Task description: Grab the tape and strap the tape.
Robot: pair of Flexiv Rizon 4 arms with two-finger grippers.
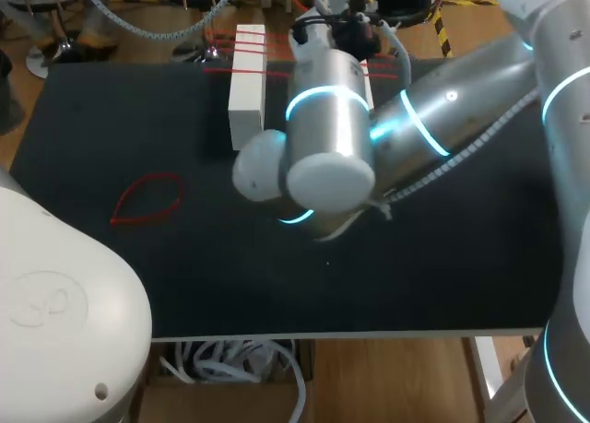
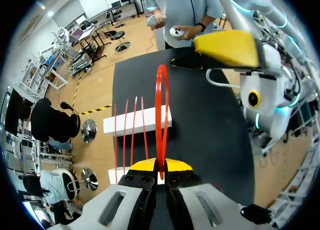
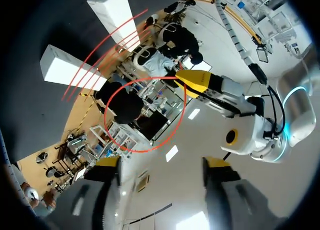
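Two white blocks [image 1: 247, 91] lie side by side on the dark surface [image 1: 111, 128], and everything else is placed from them. Several red tape bands [image 1: 235, 50] are stretched across both blocks, from one to the other. The left gripper [image 2: 161, 166] is above the blocks on the robot's side, and its fingers are clamped together on one side of a red tape loop [image 2: 162, 109]. The loop stands upright and narrow in the air over the blocks, next to the stretched bands and parallel to them. The right gripper [image 3: 162, 165] is raised off the surface near the blocks and faces the held loop. Its fingers are wide apart with nothing between them, and one of its yellow tips shows beyond the blocks in the left wrist view. In the head view the right arm [image 1: 332, 137] crosses over the blocks and hides one of them. A loose tape loop [image 1: 147, 202] lies flat on the surface, well apart from the blocks, nearer the robot and to its left.
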